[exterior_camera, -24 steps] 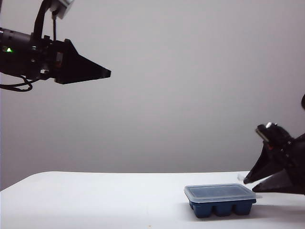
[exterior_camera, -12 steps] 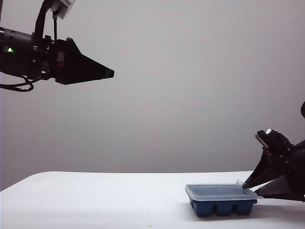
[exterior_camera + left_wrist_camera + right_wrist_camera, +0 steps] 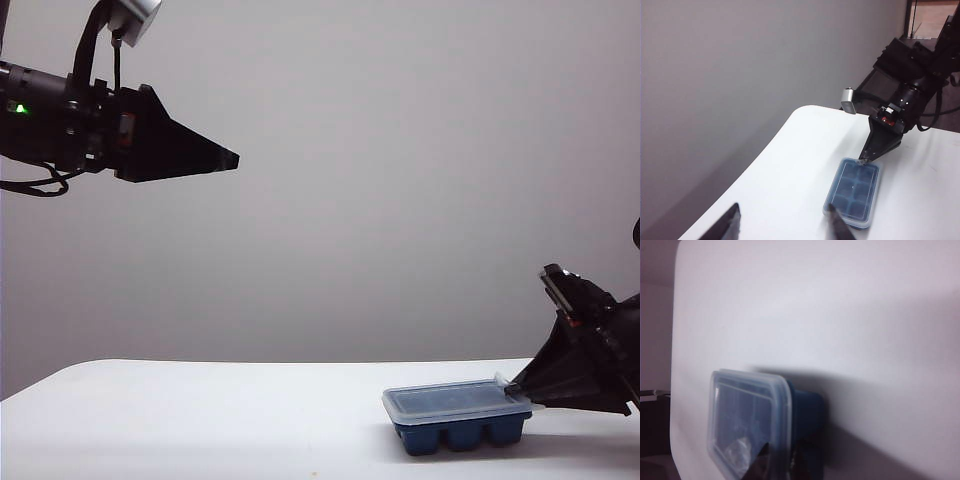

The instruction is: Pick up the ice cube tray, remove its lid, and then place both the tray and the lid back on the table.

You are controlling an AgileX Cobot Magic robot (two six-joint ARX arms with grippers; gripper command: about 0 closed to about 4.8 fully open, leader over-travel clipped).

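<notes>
Tray (image 3: 462, 433): dark blue, on the table (image 3: 200, 420), toward the right side in the exterior view; right end a little raised.
Lid (image 3: 455, 402): clear, on top of the tray, tilted up at the right end, overhanging the tray edges.
Right gripper (image 3: 512, 383): low over the table, at the right end of the tray; jaws closed on the lid corner tab, tips dark and blurred in the right wrist view.
Left gripper (image 3: 228, 157): high above the table at the left, well apart from the tray; fingers (image 3: 725, 227) spread apart, holding nothing.
</notes>
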